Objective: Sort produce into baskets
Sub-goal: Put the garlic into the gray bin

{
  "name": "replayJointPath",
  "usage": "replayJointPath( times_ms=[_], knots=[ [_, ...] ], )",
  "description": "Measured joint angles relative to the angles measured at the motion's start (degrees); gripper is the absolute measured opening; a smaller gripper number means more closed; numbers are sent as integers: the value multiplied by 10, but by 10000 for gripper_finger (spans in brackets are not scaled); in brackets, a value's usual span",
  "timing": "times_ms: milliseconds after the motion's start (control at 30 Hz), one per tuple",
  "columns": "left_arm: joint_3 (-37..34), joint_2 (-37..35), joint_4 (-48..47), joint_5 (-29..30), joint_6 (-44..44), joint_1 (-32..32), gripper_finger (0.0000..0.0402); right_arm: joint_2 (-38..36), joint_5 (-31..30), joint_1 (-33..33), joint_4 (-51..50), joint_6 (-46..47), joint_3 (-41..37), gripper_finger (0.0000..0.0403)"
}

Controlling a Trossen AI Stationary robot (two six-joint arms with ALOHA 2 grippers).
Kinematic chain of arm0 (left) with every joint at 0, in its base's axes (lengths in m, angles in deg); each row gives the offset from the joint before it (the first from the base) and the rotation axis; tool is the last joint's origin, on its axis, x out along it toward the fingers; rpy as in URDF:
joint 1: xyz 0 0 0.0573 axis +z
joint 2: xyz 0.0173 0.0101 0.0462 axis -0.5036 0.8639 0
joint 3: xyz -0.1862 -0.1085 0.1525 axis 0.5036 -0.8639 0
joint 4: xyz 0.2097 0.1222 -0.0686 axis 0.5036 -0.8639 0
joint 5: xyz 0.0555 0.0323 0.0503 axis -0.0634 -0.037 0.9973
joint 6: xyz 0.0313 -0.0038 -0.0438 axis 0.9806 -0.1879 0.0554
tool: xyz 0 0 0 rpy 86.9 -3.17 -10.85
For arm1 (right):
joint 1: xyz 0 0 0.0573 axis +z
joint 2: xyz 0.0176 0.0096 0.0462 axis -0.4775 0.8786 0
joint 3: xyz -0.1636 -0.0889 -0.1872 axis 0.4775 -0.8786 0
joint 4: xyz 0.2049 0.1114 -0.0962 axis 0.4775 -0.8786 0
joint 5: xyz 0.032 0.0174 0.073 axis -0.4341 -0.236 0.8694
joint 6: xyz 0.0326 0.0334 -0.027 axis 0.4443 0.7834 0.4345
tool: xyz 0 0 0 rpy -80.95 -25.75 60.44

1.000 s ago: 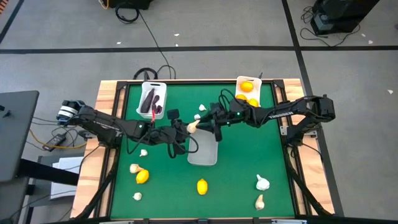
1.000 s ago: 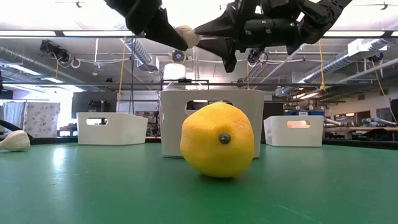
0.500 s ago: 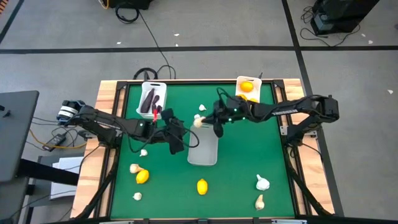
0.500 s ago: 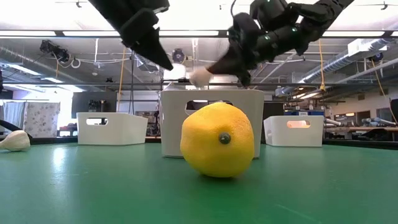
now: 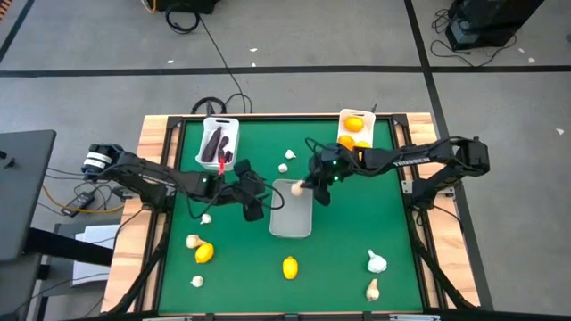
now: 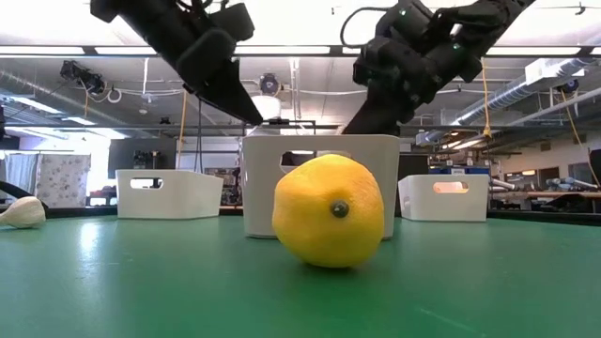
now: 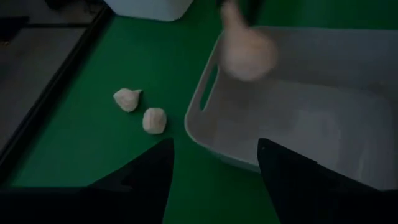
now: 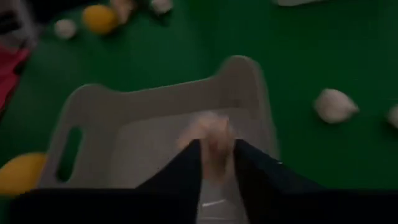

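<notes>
Left pincer (image 5: 254,203) open, empty, just beside the middle basket's (image 5: 291,223) left rim. Right pincer (image 5: 310,186) closed on a garlic bulb (image 5: 298,187), hanging over that basket's far edge. Open green table (image 5: 339,236) right of the basket; lemon (image 5: 290,267) near its front edge.

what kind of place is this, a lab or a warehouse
Probably a robotics lab in an industrial hall: a green-topped table in a wooden frame, exposed ceiling ducts, strip lights, and loose cables on a taped concrete floor.
</notes>
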Motion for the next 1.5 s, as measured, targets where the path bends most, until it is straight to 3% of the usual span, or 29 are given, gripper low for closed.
replayJointPath(
  times_ms=[233, 400, 500, 800, 967, 1233, 1500],
  knots=[
    [-3, 0, 18, -4, 48, 20, 236, -4, -13, 15, 29, -15, 2, 199],
    [-3, 0, 41, -153, 62, 76, 236, -25, -157, -3, 50, 15, 20, 209],
    [-3, 0, 53, -170, 62, 101, 236, -20, -214, -25, 64, -27, 32, 206],
    [-3, 0, 83, -172, 108, 158, 236, 81, -118, -117, 67, -82, 48, 206],
    [-5, 0, 90, -239, 161, 201, 236, 133, -43, -156, 57, -132, 78, 208],
    [-9, 0, 95, -274, 168, 266, 236, 238, 1, -185, -93, -215, 223, 213],
    [-22, 0, 100, -275, 165, 280, 236, 316, 0, -186, -250, -229, 362, 213]
  ],
)
